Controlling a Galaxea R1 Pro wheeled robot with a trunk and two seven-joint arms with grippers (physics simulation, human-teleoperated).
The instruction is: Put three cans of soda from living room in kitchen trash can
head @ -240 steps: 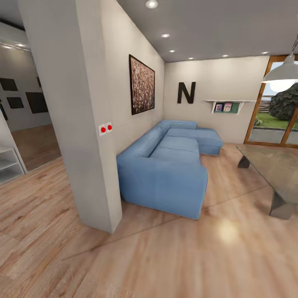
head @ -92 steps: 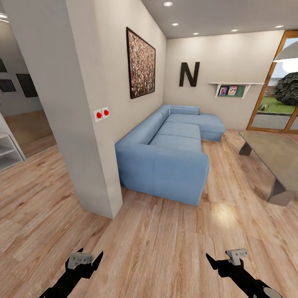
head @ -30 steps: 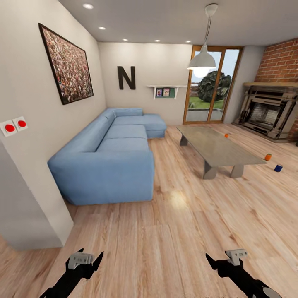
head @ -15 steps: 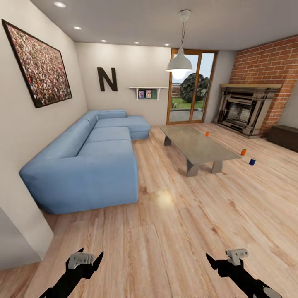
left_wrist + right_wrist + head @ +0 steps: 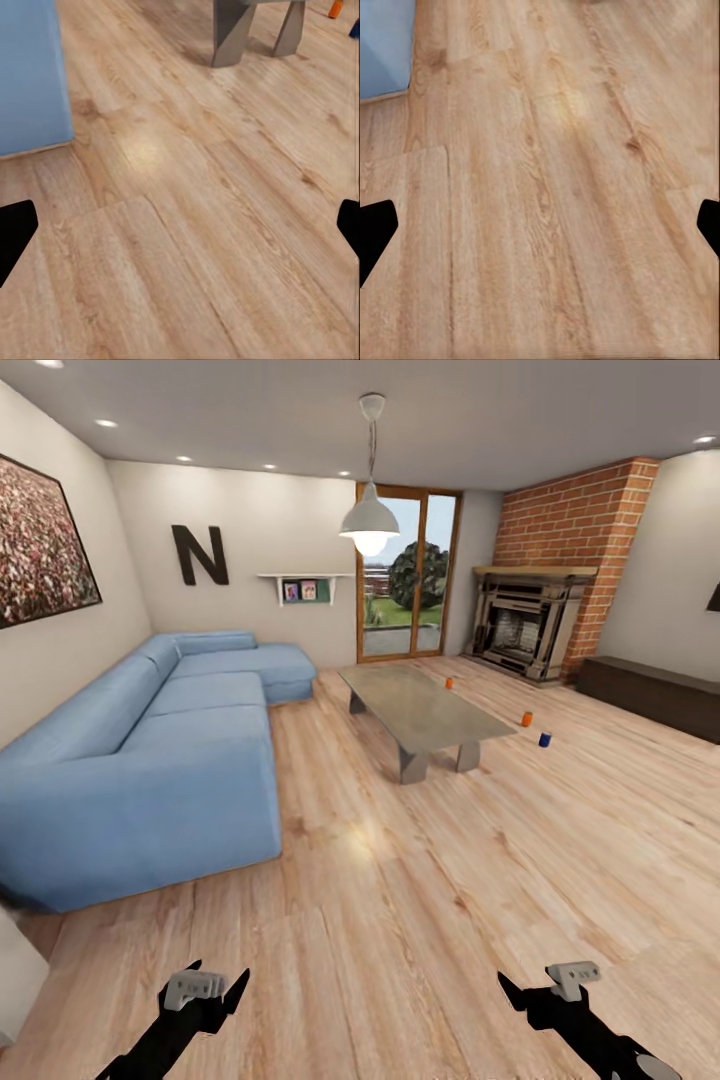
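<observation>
The floor [image 5: 420, 900] is light wood planking, grain and knots clear, with a soft sheen where the lamp glints off it. The sofa [image 5: 150, 750] looks like matt blue cloth, smooth and faintly creased. The low table's tabletop [image 5: 420, 710] is a dull grey slab, like stone or concrete, on angular grey legs. Red brick, rough and matt, rises around the fireplace [image 5: 525, 620], whose surround looks grey and stony. The glass doors [image 5: 405, 585] sit in warm wood frames. The lamp shade [image 5: 369, 520] is smooth and white. Walls are plain matt paint. Each tool [image 5: 208, 992] is matt black with a pale grey block on top.
</observation>
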